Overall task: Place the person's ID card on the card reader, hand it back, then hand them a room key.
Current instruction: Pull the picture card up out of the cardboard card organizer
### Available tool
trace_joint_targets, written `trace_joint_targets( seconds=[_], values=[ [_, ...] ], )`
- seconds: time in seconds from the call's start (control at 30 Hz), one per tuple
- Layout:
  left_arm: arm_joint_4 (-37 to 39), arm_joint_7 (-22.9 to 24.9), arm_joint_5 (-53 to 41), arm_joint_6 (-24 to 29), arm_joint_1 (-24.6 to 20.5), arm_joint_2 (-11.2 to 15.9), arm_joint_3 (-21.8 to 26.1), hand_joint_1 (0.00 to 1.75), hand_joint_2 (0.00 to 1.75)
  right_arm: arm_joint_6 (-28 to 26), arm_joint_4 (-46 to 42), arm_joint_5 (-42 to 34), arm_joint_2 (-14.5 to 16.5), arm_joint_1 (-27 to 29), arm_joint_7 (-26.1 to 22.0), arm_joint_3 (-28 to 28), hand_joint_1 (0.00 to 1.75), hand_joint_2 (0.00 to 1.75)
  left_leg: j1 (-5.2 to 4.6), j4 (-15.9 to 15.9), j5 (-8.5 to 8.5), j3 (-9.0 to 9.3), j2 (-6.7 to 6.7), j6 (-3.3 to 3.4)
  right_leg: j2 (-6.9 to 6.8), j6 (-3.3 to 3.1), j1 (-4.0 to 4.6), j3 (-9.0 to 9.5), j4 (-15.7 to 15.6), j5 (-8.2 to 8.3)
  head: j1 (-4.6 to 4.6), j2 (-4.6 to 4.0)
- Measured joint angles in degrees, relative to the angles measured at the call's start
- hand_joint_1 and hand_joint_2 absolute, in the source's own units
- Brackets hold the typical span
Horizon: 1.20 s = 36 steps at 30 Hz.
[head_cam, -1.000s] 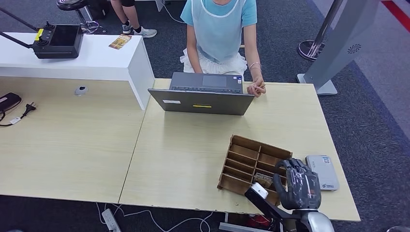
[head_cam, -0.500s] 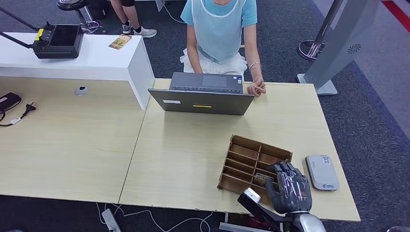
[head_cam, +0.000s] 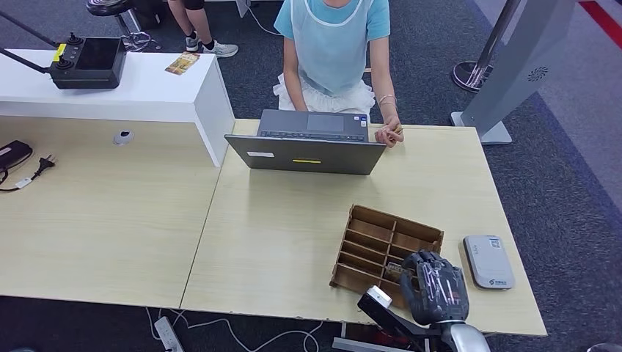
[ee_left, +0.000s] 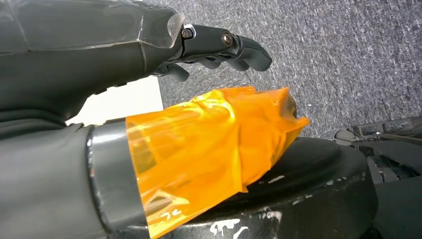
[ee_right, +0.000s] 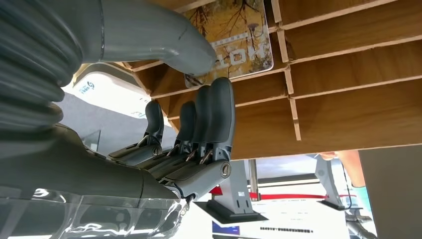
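My right hand (head_cam: 434,287) hovers over the near right corner of the wooden divided tray (head_cam: 374,227). In the right wrist view its thumb (ee_right: 164,37) lies over a room key card (ee_right: 239,35) printed with trees, which sits in one compartment. The fingers (ee_right: 214,109) are bent and apart from the thumb, gripping nothing. The white card reader (head_cam: 488,261) lies on the table just right of the tray. A person (head_cam: 334,44) sits across the table with one hand (head_cam: 389,134) by the laptop, holding something small. My left hand (ee_left: 219,45) hangs over carpet, fingers loosely bent, holding nothing.
An open grey laptop (head_cam: 308,150) stands at the far middle of the table. At the back left is a white raised counter (head_cam: 169,92) with a black controller (head_cam: 88,62). A black plug and cable (head_cam: 22,165) lie far left. A grey kiosk (head_cam: 521,66) stands at the right.
My right hand has drifted left and toward the table's near edge, from beside the card reader to over the tray's near right corner. The person and the reader have not moved.
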Motion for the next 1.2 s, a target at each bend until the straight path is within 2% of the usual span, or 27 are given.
trace_joint_targets(
  seconds=[0.63,1.0,1.2],
  values=[
    [0.0,-0.1,0.0,0.0,0.0,0.0,0.0,0.0,0.0,-0.1,0.8,0.0,0.0,-0.4,0.1,0.3,1.17,1.75,0.0,0.0,0.0,0.0,0.0,0.0,0.0,0.0,0.0,0.0,0.0,0.0,-0.01,0.0],
    [0.0,-0.1,0.0,0.0,0.0,0.0,0.0,0.0,0.0,-1.2,-0.9,1.2,0.0,-0.3,0.2,0.2,0.98,1.75,0.0,0.0,0.0,0.01,0.0,0.0,0.0,0.0,0.0,0.0,0.0,0.0,0.01,0.0],
    [0.0,-0.1,0.0,0.0,0.0,0.0,0.0,0.0,0.0,-1.3,-1.5,1.5,0.0,-0.3,0.2,0.2,0.99,1.75,0.0,0.0,0.0,0.01,0.0,0.0,0.0,0.0,0.0,0.0,0.0,0.0,-0.01,0.0]
  ],
)
